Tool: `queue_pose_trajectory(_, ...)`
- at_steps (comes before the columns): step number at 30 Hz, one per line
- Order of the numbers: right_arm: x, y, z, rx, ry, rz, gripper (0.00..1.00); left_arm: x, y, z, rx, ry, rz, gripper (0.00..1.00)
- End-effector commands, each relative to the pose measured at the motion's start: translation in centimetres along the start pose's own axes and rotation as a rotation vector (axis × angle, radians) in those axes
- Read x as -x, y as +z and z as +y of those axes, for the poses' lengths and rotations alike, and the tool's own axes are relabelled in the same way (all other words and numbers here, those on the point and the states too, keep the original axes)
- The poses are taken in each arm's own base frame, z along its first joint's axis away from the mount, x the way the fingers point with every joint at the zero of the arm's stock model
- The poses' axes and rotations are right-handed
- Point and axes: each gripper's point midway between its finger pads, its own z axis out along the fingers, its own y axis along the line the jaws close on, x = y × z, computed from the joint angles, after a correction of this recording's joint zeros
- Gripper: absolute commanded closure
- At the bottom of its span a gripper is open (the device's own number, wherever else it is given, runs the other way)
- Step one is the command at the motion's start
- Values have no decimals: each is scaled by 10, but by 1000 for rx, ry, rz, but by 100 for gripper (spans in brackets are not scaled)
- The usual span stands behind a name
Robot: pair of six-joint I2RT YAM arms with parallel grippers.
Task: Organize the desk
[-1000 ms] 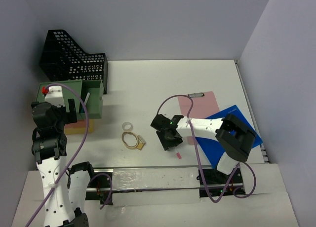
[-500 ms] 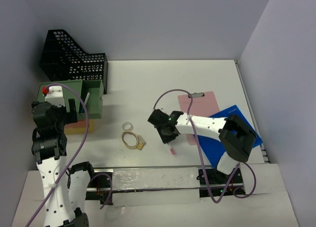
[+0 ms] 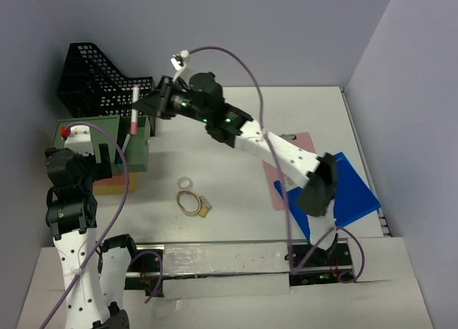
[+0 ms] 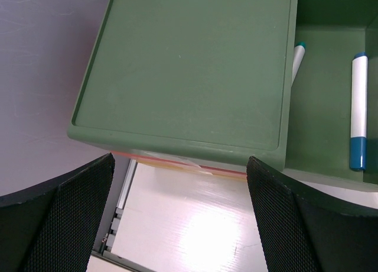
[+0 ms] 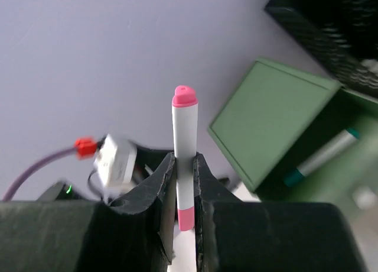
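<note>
The right gripper (image 5: 184, 165) is clamping a white marker with a pink cap (image 5: 184, 136) between its two fingers, the marker standing upright with the cap end up. In the top view this arm is reaching across to the far left of the desk (image 3: 236, 129), holding the marker over the open compartment of the green desk organizer (image 3: 139, 139). The organizer is sitting at the left edge of the white desk, directly in front of a black mesh file holder (image 3: 100, 82). The left gripper (image 4: 177, 224) is hovering above the organizer's flat lid with its jaws spread wide and gripping nothing. Two teal-capped markers (image 4: 358, 106) are lying in the compartment beside the lid (one is partly hidden by the wall). A pink clipboard (image 3: 286, 146) and a blue folder (image 3: 351, 189) are lying on the right of the desk, and a small white ring (image 3: 184, 182) is resting near the middle.
</note>
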Motion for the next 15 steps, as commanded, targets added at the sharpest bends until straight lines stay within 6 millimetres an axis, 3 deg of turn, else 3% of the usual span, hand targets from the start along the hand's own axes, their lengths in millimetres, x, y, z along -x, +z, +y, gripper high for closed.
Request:
queue_pose_trajectory(1,-59,44,-30,-16,167,161,100,12,-4,4,13,-9,-44,1)
queue_pose_trajectory(9,-61,69,-54,-69,146,90,97,13,-4,2,3,-11,-44,1)
queue_pose_trajectory(15,-74,65,-66,-103,121,125,65,10,-2,-1,-8,-12,-38,1)
